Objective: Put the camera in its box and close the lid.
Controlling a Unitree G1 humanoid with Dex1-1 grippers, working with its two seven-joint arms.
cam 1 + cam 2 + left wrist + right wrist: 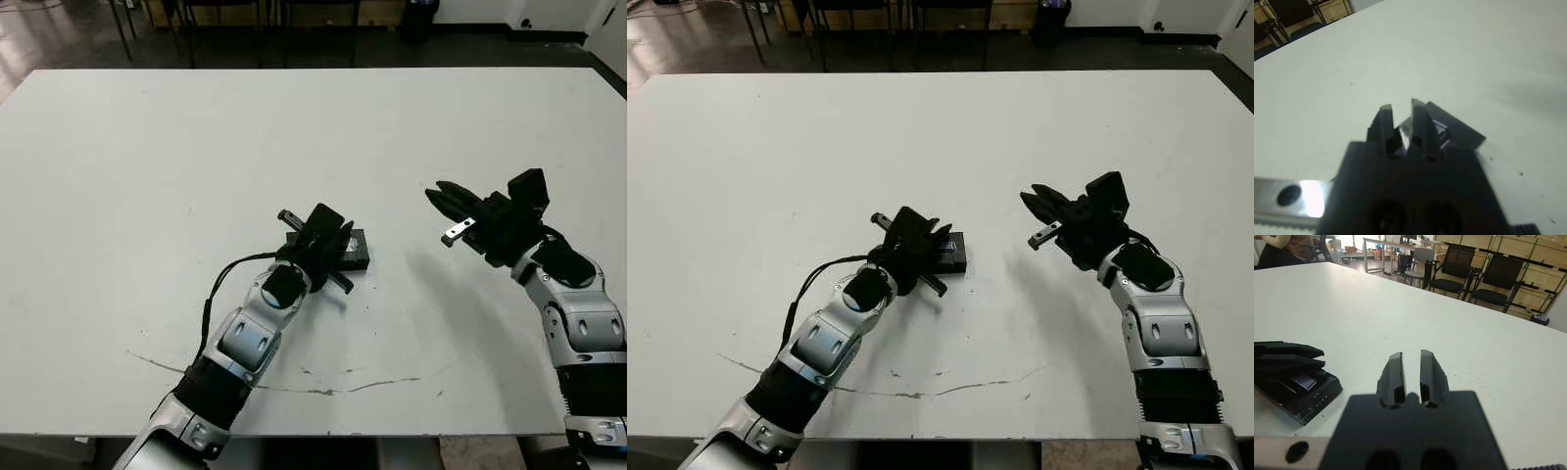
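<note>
The left gripper (pixel 320 238) is being held low over the white table (pixel 147 157), directly upon the near end of the box (pixel 357 250), so that part of the box is being hidden by it in the head views. Nothing is being pinched by this pincer; the space in front of its body is being filled by its fingers and the box beyond them in the left wrist view. The box is being seen as a flat black block lying on the table just beyond and beneath the left gripper. A bluish-purple glossy patch (pixel 1303 381) is being shown on its upper face, right under that gripper; what the patch belongs to cannot be told. The right gripper (pixel 443 202) is being held raised above the table, well apart from the box and to the side of it, with bare table between them. Its fingers (pixel 1396 372) are being kept almost pressed together with only a thin slit between them, and nothing is being gripped. A small silver bracket (pixel 458 231) is being carried just under this pincer. A black cable (pixel 220 284) is being looped along the left arm behind its pincer. A thin dark scratch (pixel 333 390) is being shown on the table behind both pincers, toward the robot. Far ahead of the right gripper, past the table edge, black chairs (pixel 1454 267) and a seated person (pixel 1283 242) are being seen.
</note>
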